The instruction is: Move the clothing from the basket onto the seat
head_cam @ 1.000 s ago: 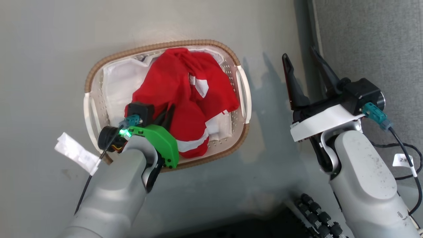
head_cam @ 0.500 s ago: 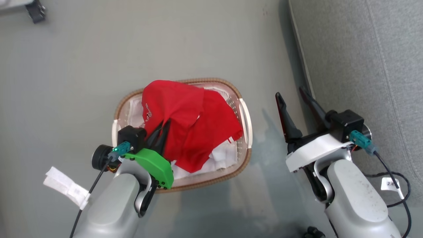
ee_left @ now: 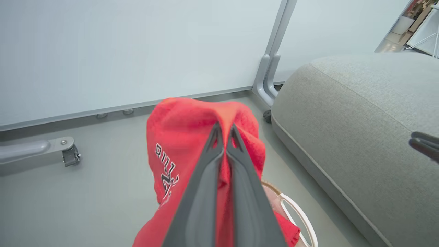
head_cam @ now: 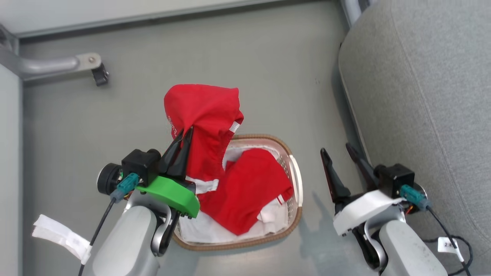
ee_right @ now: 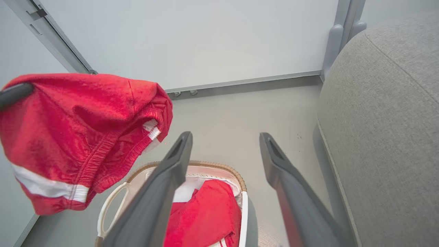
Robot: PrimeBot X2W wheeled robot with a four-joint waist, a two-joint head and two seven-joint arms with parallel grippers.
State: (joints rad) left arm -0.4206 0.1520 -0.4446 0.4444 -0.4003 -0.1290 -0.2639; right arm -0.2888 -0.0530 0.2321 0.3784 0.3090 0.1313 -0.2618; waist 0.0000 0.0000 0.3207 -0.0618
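My left gripper (head_cam: pixel 187 133) is shut on the clothing (head_cam: pixel 205 115), a red garment with white stripes, and holds its top raised above the basket (head_cam: pixel 295 180). The garment's lower part (head_cam: pixel 245 195) still hangs down into the basket over the white liner (head_cam: pixel 199 230). In the left wrist view the shut fingers (ee_left: pixel 224 129) pinch a red fold (ee_left: pixel 178 137) with dark lettering. My right gripper (head_cam: pixel 336 150) stands open with nothing between its fingers, between the basket and the seat (head_cam: pixel 422 96). The right wrist view shows its open gripper (ee_right: pixel 224 137) above the basket (ee_right: pixel 236 178), the lifted clothing (ee_right: pixel 82 120) at the left.
The grey seat (ee_left: pixel 360 113) fills the right side, its rounded edge close to my right arm. A wheeled metal frame leg (head_cam: pixel 65 65) lies at the back left along a white wall panel (ee_left: pixel 137 51). Bare grey floor (head_cam: pixel 268 69) separates basket and wall.
My left gripper has lifted the red garment higher out of the basket. The head camera has shifted, so the basket sits lower in view. The right gripper stays open.
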